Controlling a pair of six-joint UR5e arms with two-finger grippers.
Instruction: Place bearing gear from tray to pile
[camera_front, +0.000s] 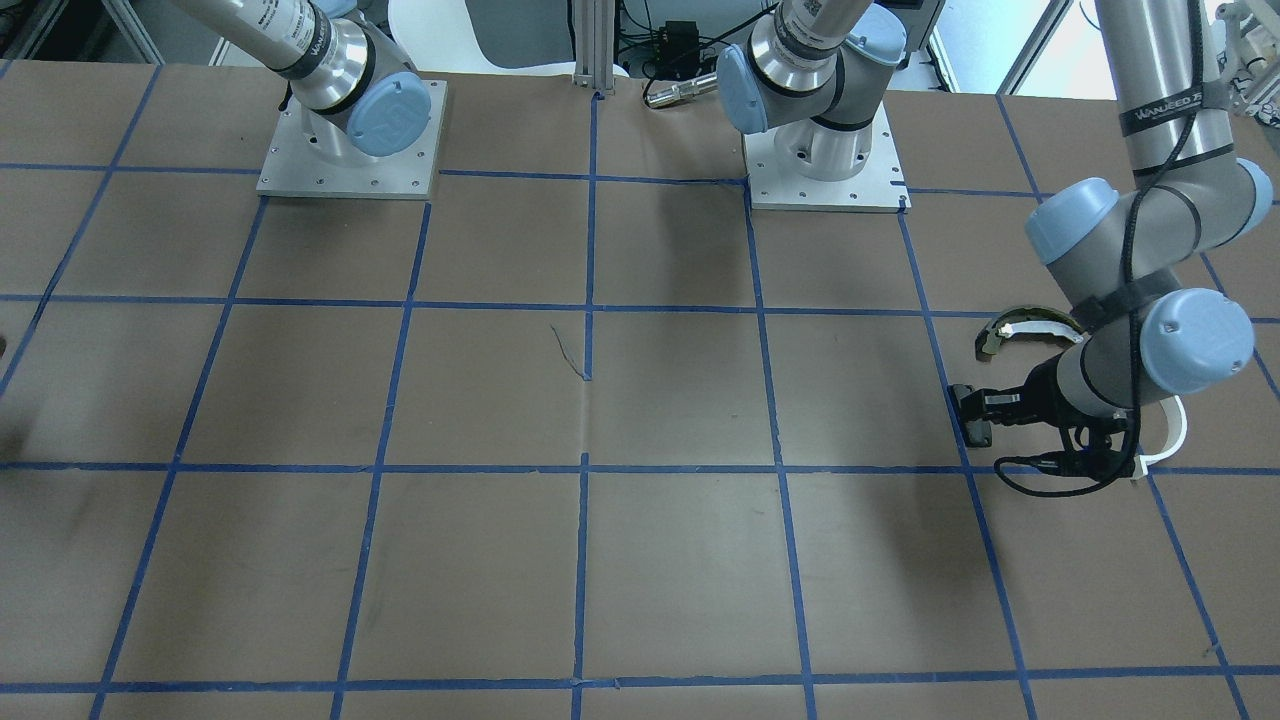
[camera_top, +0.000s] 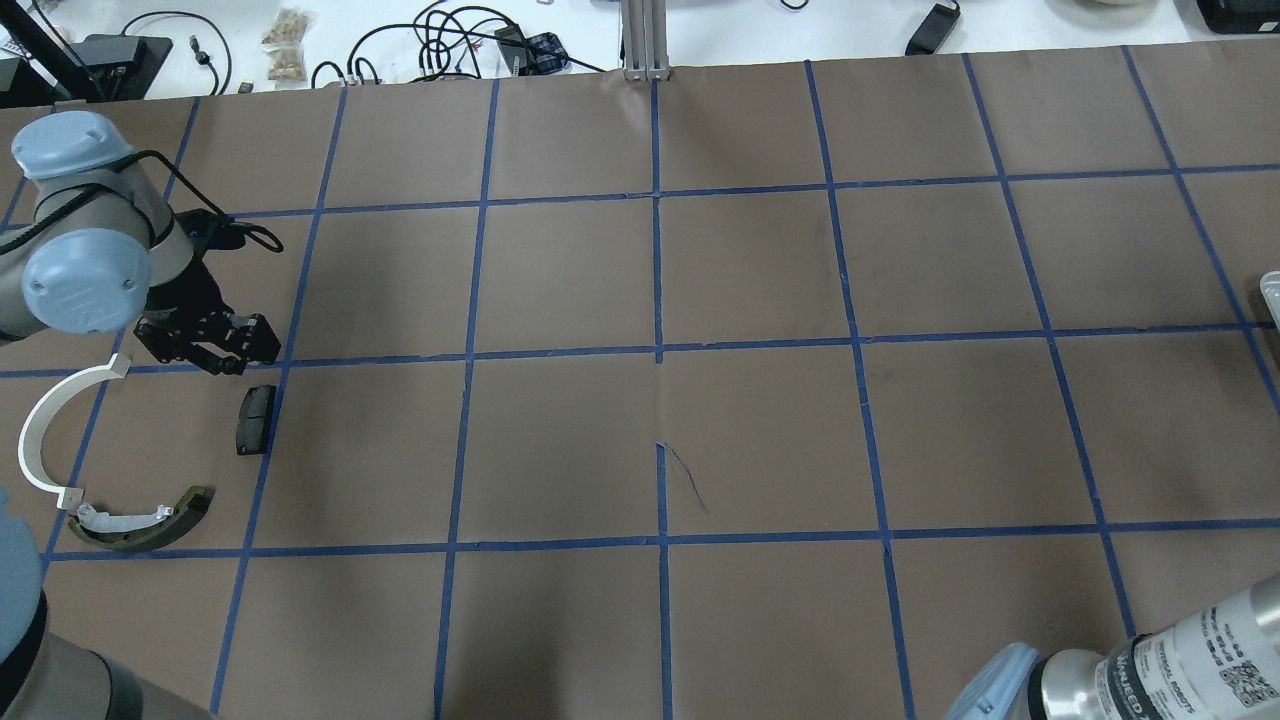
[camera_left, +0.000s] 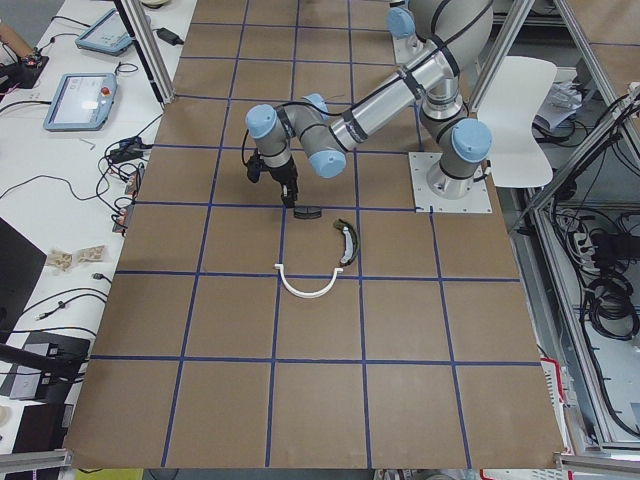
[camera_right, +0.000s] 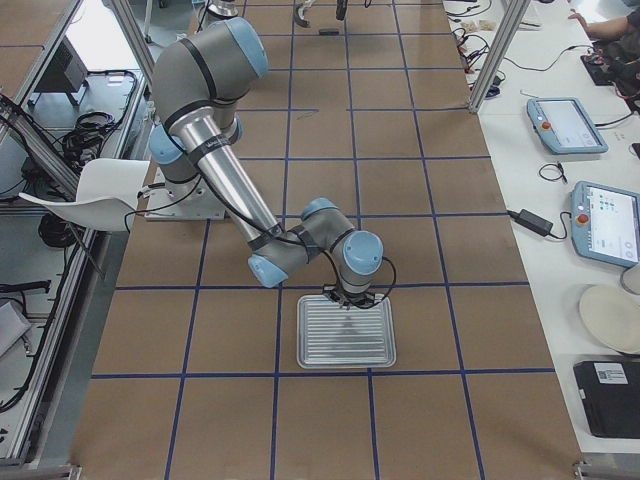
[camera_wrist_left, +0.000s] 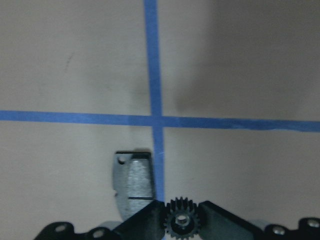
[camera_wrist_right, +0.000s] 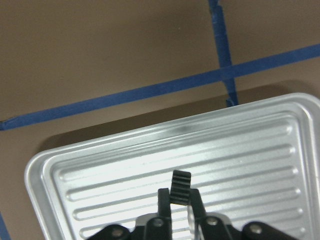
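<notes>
My left gripper (camera_wrist_left: 182, 220) is shut on the bearing gear (camera_wrist_left: 182, 223), a small black toothed wheel with a centre bore. It hangs just above the table beside the pile's black rectangular pad (camera_wrist_left: 134, 181). In the overhead view the left gripper (camera_top: 240, 352) sits just beyond the pad (camera_top: 256, 405), with the olive-and-white shoe (camera_top: 150, 520) and the white half-ring arc (camera_top: 40, 430) nearby. My right gripper (camera_wrist_right: 179, 197) is shut on a black ridged part (camera_wrist_right: 181, 185) over the ribbed metal tray (camera_wrist_right: 125, 170).
The tray (camera_right: 345, 335) lies at the table's far right end, below the right gripper (camera_right: 347, 300). Blue tape lines grid the brown table. Both arm bases (camera_front: 345, 150) stand at the robot's edge. Cables and screens lie on the side bench.
</notes>
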